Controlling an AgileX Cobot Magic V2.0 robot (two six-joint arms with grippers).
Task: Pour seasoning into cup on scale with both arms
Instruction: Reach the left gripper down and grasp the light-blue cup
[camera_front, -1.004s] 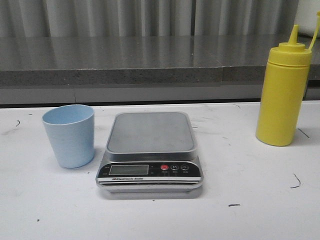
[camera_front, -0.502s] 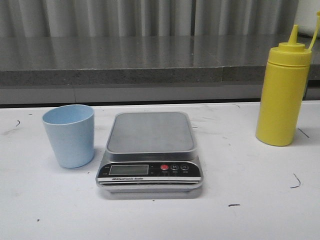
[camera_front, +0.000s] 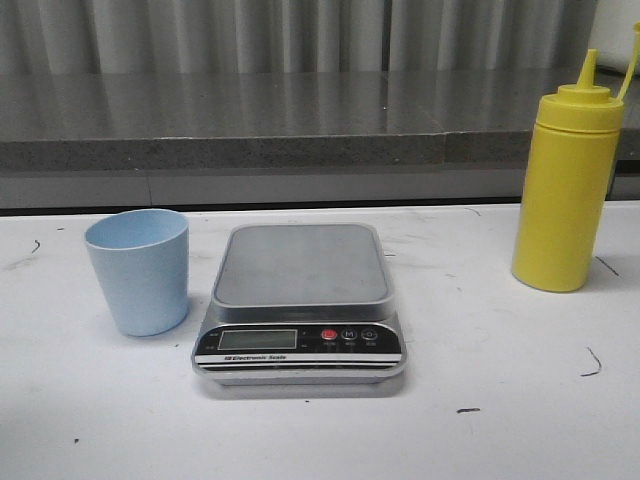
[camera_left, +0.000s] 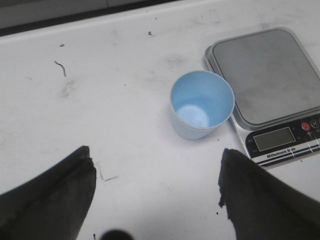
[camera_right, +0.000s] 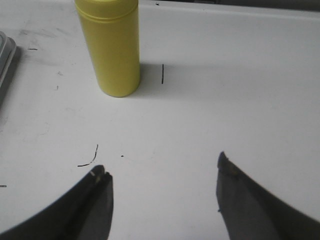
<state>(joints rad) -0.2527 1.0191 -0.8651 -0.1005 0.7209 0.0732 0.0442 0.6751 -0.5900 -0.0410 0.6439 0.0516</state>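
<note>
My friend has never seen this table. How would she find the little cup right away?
Start at the silver scale in the middle of the white table. Look just to its left, where the cup stands upright on the table, not on the scale. It is the only pale blue thing, short, open-topped and empty, unlike the tall yellow bottle far on the right.

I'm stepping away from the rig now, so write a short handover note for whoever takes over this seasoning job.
Left gripper: jaws open, empty, above the table short of the small pale blue plastic cup.
Right gripper: jaws open, empty, short of the tall yellow plastic squeeze bottle.
Cup stands upright on the white table, left of the flat silver digital scale, whose platform is bare. Bottle stands upright, right of the scale.
Done: nothing.
Left: cup onto scale, grasp bottle, pour.
</note>
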